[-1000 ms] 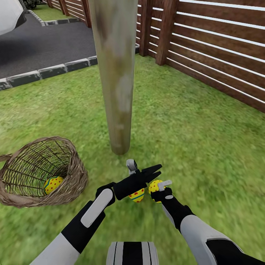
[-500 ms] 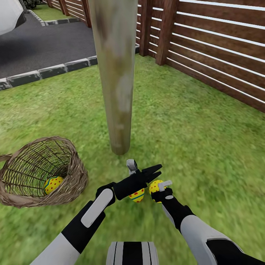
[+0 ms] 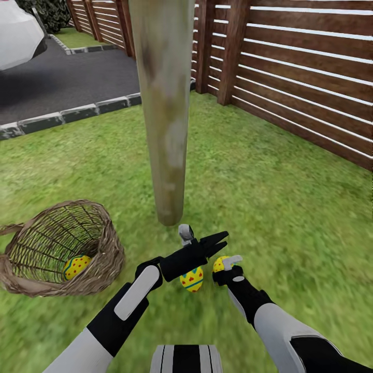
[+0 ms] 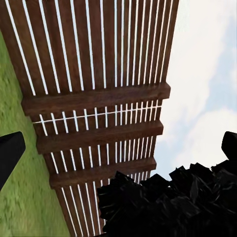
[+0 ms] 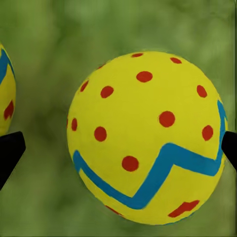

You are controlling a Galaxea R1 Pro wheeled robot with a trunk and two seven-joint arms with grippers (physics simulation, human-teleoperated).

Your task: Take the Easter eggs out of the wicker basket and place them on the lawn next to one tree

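The tree (image 3: 165,129) rises from the lawn (image 3: 295,207) just ahead of my arms. Left of it the wicker basket (image 3: 106,243) lies tipped, holding one yellow Easter egg (image 3: 76,266). A second egg (image 3: 192,279), with red hearts, lies on the grass near the trunk's foot, below my left gripper (image 3: 224,239). That gripper is open and empty (image 4: 118,153). A third egg (image 3: 219,264), dotted red with a blue zigzag (image 5: 145,133), lies on the grass between the spread fingers of my open right gripper (image 3: 225,267) (image 5: 118,148). One fingertip (image 5: 10,155) stands clear of it.
A brown slatted fence (image 3: 311,77) runs along the right and back. Grey edging stones (image 3: 77,111) border a dark driveway (image 3: 62,72) at the back left, where part of a white car (image 3: 18,36) shows. Grass stretches to the right of the tree.
The whole view has shifted, so the camera moved. Both eggs by the tree now sit slightly lower relative to my grippers, and the heart egg shows more fully.
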